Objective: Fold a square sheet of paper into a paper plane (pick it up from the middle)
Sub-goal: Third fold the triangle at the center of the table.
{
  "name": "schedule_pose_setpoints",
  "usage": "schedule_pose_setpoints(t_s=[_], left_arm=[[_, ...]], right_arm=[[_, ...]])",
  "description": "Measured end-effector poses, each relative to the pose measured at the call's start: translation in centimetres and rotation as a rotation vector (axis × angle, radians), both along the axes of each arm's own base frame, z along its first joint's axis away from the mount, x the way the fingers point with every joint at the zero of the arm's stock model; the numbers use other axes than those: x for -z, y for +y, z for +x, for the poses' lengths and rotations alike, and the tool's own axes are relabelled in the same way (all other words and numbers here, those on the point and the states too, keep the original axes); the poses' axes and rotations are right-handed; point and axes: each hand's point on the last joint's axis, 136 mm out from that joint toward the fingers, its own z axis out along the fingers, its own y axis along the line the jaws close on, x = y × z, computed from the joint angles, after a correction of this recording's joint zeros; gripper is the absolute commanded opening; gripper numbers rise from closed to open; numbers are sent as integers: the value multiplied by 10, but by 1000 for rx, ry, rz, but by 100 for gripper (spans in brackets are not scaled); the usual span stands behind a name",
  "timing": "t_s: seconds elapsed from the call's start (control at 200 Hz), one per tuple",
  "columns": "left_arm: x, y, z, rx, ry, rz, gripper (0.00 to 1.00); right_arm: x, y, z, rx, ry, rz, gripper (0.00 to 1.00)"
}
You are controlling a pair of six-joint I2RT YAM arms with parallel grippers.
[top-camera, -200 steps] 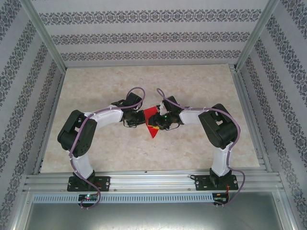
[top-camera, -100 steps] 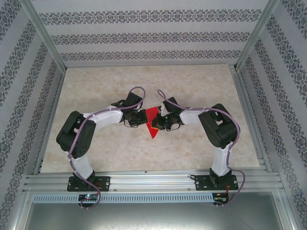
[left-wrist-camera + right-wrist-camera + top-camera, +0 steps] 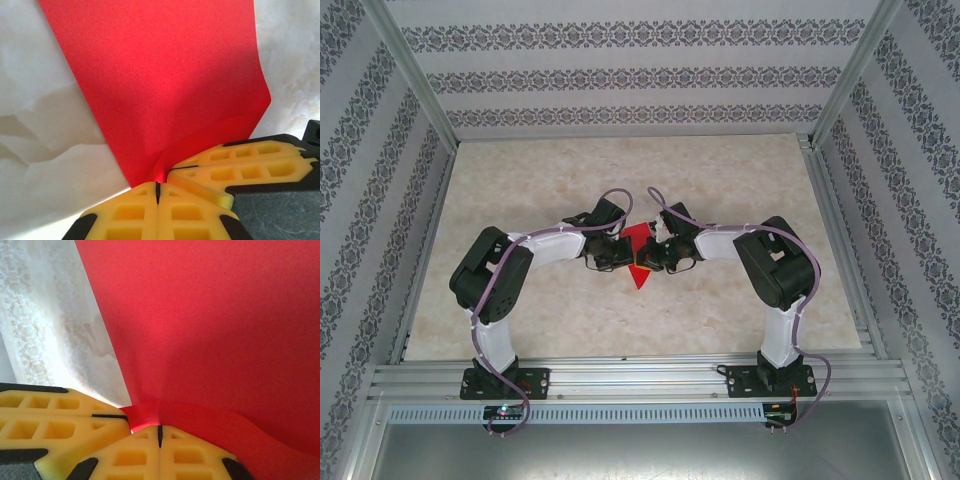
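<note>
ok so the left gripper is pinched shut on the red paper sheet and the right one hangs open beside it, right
Not quite. The right gripper is not open: the right wrist view shows its yellow fingertips pressed together on the red paper sheet. The left gripper is pinched shut on the sheet too, as you said.

The right gripper [image 3: 159, 432] has its yellow pads pressed together, seam closed, pinching a creased fold of the square sheet of paper [image 3: 210, 330]. The red sheet rises away from the pads. The left gripper [image 3: 112, 416] abuts from the left. Marbled tabletop [image 3: 95, 340] lies left of the sheet.
</note>
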Motion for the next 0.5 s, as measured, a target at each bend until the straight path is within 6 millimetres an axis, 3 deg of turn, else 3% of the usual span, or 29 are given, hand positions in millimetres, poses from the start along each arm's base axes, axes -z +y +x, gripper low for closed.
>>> schedule_pose_setpoints(t_s=[0.5], left_arm=[[8, 1, 5, -10, 3, 27, 0]], right_arm=[[0, 0, 0, 0, 0, 0, 0]])
